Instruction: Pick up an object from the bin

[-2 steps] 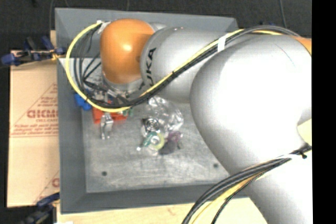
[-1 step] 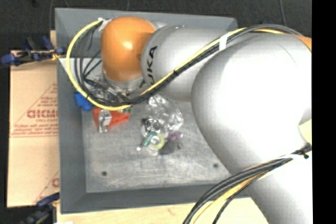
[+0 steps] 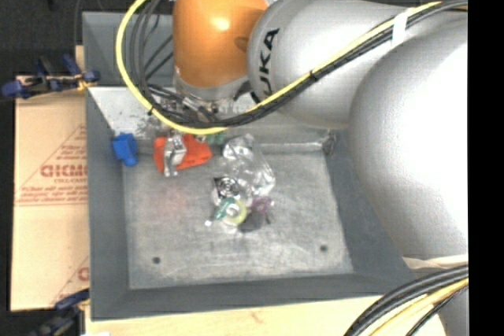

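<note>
Sitting beneath the pincer (image 3: pixel 175 144): a blocky, bright orange plastic piece (image 3: pixel 197 156).

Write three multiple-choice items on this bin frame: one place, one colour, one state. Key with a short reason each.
1. Where in the bin does the blue block lie?
A. near the left wall, far side
B. near-right corner
C. dead centre

2. What colour is the thing just right of the blue block?
A. green
B. orange
C. black

3. The clear plastic wrapper is:
A. crumpled
B. folded flat
C. rolled into a tube

Key: 1 A, the block sits close to the left wall toward the far side. 2 B, the orange thing lies beside it. 3 A, creases and glints run all over the wrapper.
</note>
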`<action>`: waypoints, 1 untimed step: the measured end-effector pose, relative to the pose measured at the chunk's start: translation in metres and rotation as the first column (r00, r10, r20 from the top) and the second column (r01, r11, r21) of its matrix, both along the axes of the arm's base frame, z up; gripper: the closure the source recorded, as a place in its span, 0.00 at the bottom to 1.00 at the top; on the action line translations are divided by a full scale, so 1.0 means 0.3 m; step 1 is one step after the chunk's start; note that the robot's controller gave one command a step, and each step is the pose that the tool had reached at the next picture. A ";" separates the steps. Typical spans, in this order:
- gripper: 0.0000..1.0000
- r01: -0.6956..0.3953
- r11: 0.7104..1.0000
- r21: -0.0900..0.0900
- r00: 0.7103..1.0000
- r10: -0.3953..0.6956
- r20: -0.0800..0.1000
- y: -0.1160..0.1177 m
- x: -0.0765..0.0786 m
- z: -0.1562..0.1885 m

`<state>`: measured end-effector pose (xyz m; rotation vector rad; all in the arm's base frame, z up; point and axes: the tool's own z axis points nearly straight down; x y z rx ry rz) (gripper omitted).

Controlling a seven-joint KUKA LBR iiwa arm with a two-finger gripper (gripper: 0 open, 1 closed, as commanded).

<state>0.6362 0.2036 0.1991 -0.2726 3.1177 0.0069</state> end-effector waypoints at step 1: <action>1.00 0.019 1.000 0.001 1.000 -0.019 0.001 -0.001 -0.013 0.390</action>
